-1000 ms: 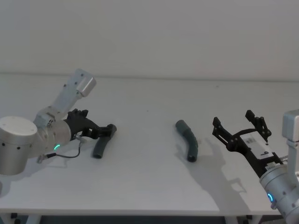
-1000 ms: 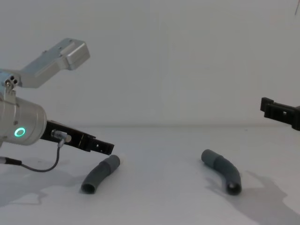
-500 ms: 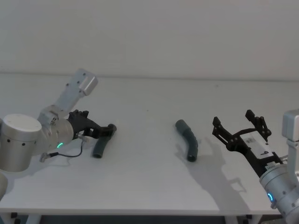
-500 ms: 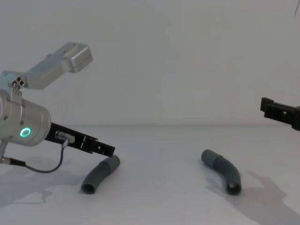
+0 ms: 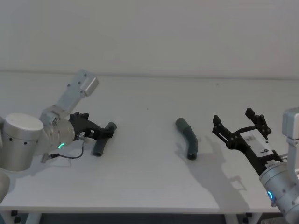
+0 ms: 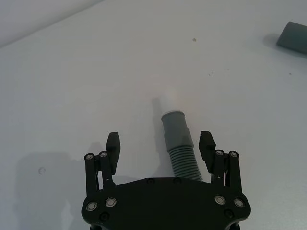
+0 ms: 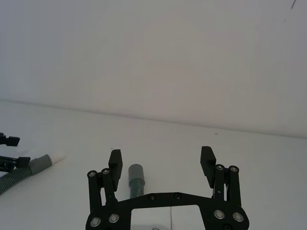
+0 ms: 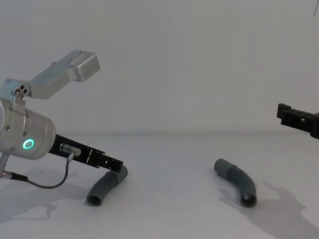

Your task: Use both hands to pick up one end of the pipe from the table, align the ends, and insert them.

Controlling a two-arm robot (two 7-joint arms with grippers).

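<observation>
Surface: plain white, carrying the two pipe pieces well apart.
Left arm: reaches in from 9 o'clock. The left jaws stand open low over the surface, one on each side of the left piece's ribbed middle, with a gap on both sides.
Right arm: at 4 o'clock. The right jaws are spread wide and empty, at the right piece's 3 o'clock and apart from it.
Left piece: lies flat toward 9 o'clock.
Right piece: lies bent, just toward 3 o'clock from the middle.
Cuff: on the left piece, just past the left jaws.
Whitish tip: points away from the wrist.
</observation>
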